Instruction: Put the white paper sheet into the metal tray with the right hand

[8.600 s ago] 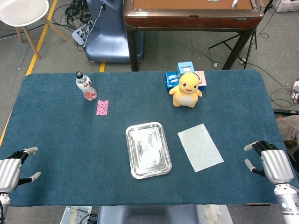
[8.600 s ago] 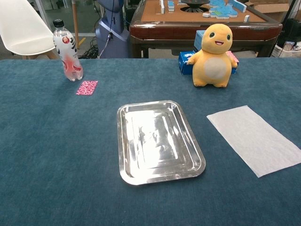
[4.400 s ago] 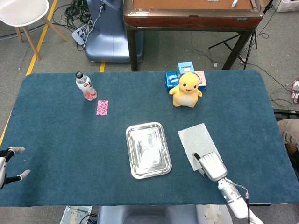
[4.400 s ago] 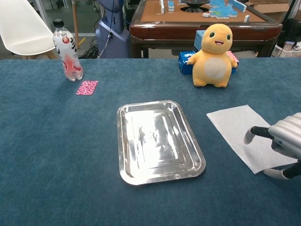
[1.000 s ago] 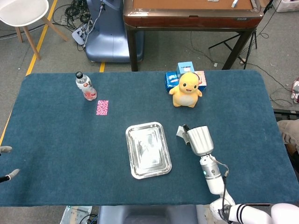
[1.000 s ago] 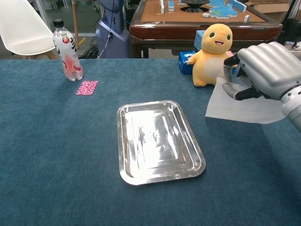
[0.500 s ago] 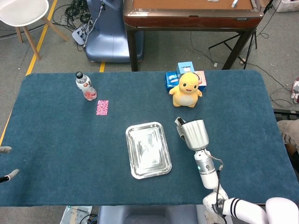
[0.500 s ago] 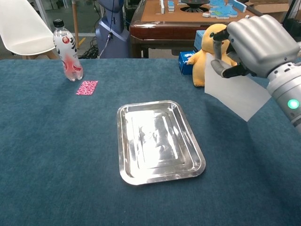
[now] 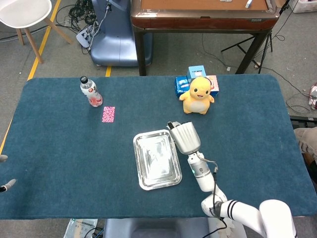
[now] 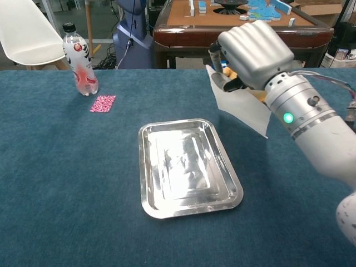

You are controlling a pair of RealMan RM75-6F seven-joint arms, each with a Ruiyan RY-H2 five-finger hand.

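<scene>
The white paper sheet (image 10: 243,109) hangs in the air, pinched at its top edge by my right hand (image 10: 250,51). The hand is raised above the table just past the far right corner of the metal tray (image 10: 186,167). The sheet's lower corner droops to the right of the tray, clear of it. In the head view my right hand (image 9: 184,137) sits over the right rim of the tray (image 9: 156,159) and covers the sheet. Only two fingertips of my left hand (image 9: 4,187) show at the left edge, apart and holding nothing.
A yellow plush toy (image 9: 197,95) stands behind the hand with blue boxes (image 9: 196,72) behind it. A water bottle (image 10: 80,59) and a pink card (image 10: 103,103) are at the far left. The table's blue cloth (image 9: 64,158) covers the whole top.
My right hand has carried the sheet leftward from the right side of the table to the tray's right edge. The sheet now hangs more steeply. The left hand stays at the edge.
</scene>
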